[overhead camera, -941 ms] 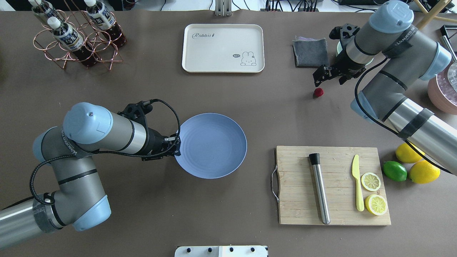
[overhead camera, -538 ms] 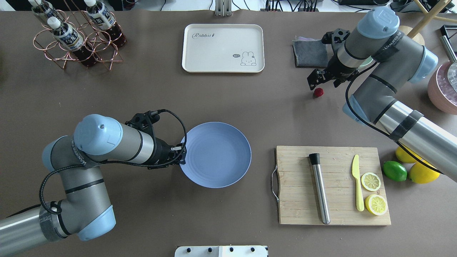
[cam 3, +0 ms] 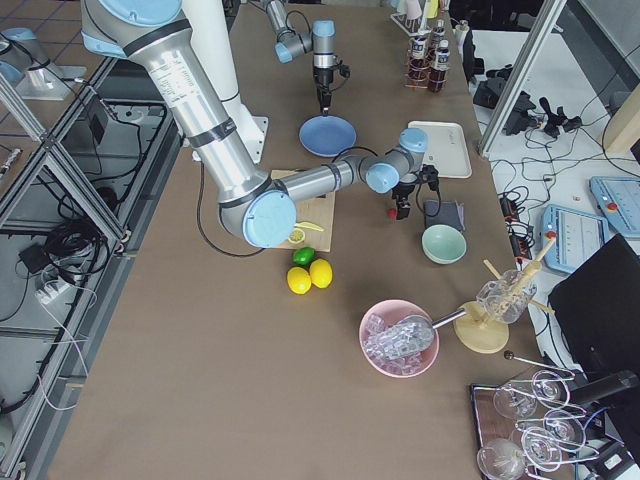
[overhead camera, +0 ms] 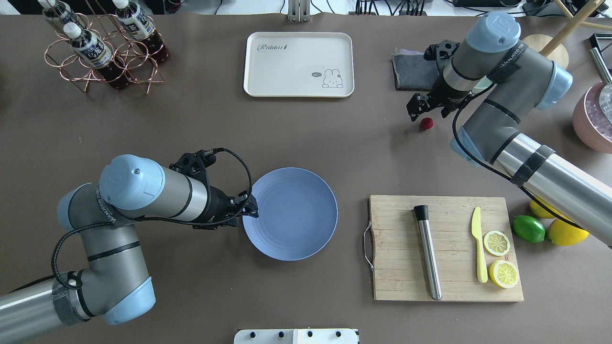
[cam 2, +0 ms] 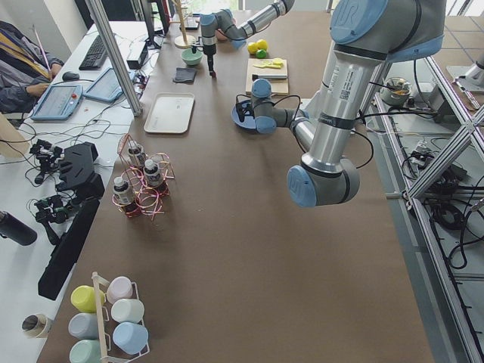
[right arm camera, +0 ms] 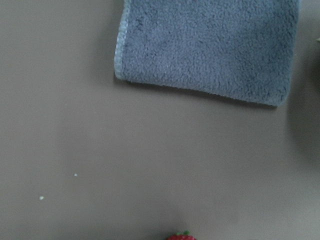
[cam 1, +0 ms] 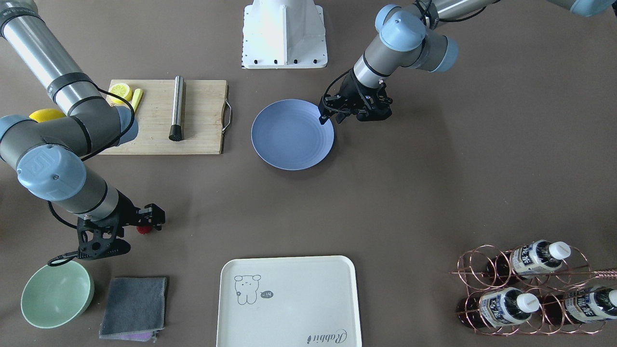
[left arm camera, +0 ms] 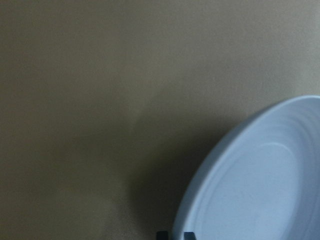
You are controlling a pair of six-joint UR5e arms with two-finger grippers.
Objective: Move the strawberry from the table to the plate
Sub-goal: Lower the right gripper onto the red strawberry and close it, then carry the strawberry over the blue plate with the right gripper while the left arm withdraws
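Observation:
The strawberry (overhead camera: 426,123) is a tiny red berry lying on the brown table (overhead camera: 191,134) at the far right, just in front of a grey cloth. My right gripper (overhead camera: 417,111) hovers open right beside and slightly above it, partly covering the strawberry (cam 1: 142,229) in the front-facing view. Only the strawberry's top (right arm camera: 181,236) peeks in at the bottom edge of the right wrist view. The blue plate (overhead camera: 296,215) sits mid-table, and my left gripper (overhead camera: 251,210) is opening at its left rim. The left wrist view shows the plate (left arm camera: 260,185) with a shadow under its edge.
A wooden cutting board (overhead camera: 444,282) with a metal muddler, yellow knife and lemon halves lies right of the plate. Lemons and a lime (overhead camera: 528,228) sit beyond it. A cream tray (overhead camera: 299,64), bottle rack (overhead camera: 100,43), grey cloth (overhead camera: 411,71), green bowl (cam 1: 57,294) and pink bowl (overhead camera: 595,119) line the edges.
My left gripper has dragged the plate a little toward the right and the near edge. The right gripper has shifted left, closing in beside the strawberry, which has not moved.

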